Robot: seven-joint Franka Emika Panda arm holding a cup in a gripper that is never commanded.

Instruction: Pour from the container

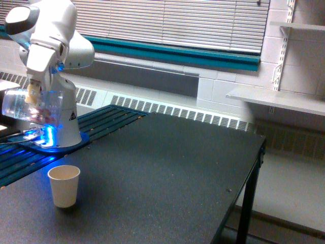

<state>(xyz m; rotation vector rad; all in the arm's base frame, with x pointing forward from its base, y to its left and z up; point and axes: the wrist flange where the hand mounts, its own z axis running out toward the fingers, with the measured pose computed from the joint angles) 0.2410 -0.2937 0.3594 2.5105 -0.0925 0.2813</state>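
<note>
The white robot arm (53,46) stands at the exterior view's left, on a base lit by a blue glow (48,134). Its tool (34,94) hangs from the wrist and is clamped on the clear, see-through cylindrical plastic container (31,107), which is held up in the air, clear of the counter. The container lies tipped close to horizontal, one end pointing toward the exterior view's left edge. Pinkish wrapped candies (41,113) show through its wall; the plastic is blurred here, so it is hard to tell just how they sit inside, though they seem gathered near the end under the tool.

Lower down, nearer the camera, a small cream-white paper cup (64,185) stands upright on the dark speckled counter (167,168), well apart from the container and a little toward the exterior view's right of it. Behind the counter run a white wall radiator grille (177,112), a teal window ledge (172,53) and closed slatted blinds (167,20).
</note>
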